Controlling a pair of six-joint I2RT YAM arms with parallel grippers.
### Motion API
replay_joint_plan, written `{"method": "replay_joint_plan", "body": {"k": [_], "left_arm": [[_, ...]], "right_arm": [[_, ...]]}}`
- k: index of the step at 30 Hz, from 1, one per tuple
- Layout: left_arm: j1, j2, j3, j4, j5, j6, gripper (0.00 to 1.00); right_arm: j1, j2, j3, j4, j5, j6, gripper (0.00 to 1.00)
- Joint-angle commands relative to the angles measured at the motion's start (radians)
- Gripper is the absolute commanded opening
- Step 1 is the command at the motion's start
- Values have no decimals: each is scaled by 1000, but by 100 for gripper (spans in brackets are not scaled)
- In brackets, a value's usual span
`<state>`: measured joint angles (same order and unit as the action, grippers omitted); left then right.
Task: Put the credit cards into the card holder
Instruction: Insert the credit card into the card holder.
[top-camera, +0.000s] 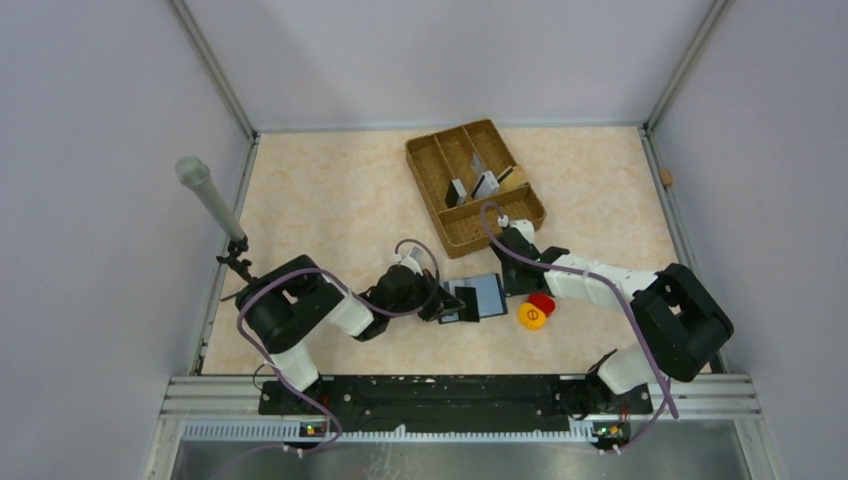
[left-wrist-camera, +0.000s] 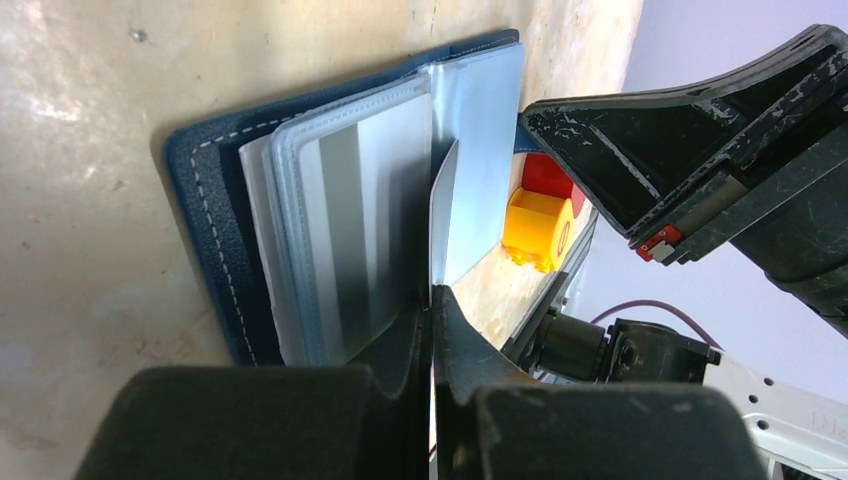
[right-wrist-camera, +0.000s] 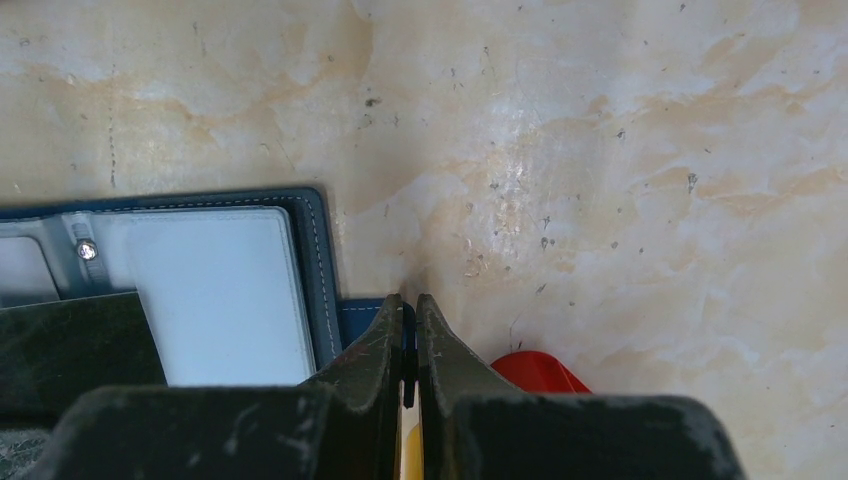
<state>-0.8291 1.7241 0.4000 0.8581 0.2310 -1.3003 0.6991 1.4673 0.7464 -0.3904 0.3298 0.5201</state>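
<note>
The navy card holder (top-camera: 487, 294) lies open between my two grippers, its pale blue-grey inside up. In the left wrist view the holder (left-wrist-camera: 205, 235) has clear sleeves, and a grey striped card (left-wrist-camera: 365, 225) lies in one. My left gripper (left-wrist-camera: 432, 295) is shut on a thin black credit card (left-wrist-camera: 446, 215), seen edge-on and standing over the holder's sleeves. My right gripper (right-wrist-camera: 408, 300) is shut on the holder's blue snap tab (right-wrist-camera: 362, 308) at the holder's (right-wrist-camera: 318, 250) right edge. More grey cards (top-camera: 484, 184) stand in the brown tray.
The brown woven divided tray (top-camera: 427, 152) stands behind the holder. A yellow round piece (top-camera: 532, 317) and a red one (top-camera: 543, 302) lie just right of the holder, under my right arm. A grey microphone (top-camera: 208, 197) stands at the left edge.
</note>
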Motion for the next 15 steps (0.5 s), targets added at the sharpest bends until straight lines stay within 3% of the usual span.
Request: {"method": "replay_joint_plan", "body": {"k": [1, 15], "left_arm": [[11, 31, 25, 13, -6, 43, 0], [34, 69, 52, 56, -21, 71, 0]], "right_arm": [[16, -3, 13, -18, 11, 13, 0], [34, 4, 18, -24, 14, 21, 0]]}}
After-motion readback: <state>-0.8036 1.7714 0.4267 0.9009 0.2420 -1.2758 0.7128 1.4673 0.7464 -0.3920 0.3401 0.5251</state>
